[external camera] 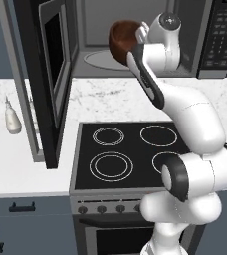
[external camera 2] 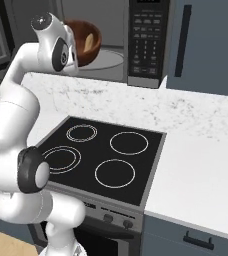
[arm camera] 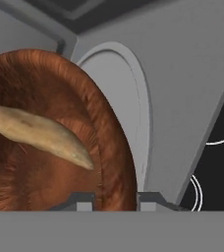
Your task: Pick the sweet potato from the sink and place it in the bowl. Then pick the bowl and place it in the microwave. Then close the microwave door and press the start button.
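Clamped on the rim of the bowl, the gripper was found with one finger inside the wall and one outside. The bowl was held aloft at the mouth of the open microwave, above the turntable, with the sweet potato lying loose inside. The bowl was judged rigid, glossy and liable to slip; any tilt could roll the tuber out. The microwave door was swung wide to the left. The stove lay below.
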Controlling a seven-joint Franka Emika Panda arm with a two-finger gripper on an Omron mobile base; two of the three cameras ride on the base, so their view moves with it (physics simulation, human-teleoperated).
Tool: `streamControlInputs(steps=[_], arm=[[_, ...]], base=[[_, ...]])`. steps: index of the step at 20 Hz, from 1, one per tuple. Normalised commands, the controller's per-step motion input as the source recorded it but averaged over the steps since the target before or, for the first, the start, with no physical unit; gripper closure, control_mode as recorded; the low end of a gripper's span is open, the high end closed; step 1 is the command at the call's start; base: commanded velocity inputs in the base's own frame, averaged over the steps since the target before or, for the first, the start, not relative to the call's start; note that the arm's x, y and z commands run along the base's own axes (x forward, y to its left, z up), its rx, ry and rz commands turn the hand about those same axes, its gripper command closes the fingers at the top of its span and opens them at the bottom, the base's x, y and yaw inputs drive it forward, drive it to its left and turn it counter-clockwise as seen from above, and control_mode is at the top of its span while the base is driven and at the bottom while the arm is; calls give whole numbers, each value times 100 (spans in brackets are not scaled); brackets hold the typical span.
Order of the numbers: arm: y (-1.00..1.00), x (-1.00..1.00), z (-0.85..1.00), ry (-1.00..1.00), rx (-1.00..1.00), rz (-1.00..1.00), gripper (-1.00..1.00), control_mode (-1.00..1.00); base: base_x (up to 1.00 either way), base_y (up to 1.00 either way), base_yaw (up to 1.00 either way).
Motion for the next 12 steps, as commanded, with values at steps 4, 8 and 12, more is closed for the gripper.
streamControlInputs(steps=[4, 8, 12], arm=[[0, 44, 3, 0, 0, 0, 100, -100], [0, 42, -11, 0, 0, 0, 100, -100], [0, 33, -24, 0, 0, 0, 100, -100]], base=[[0, 0, 0], [0, 0, 0], [0, 0, 0]])
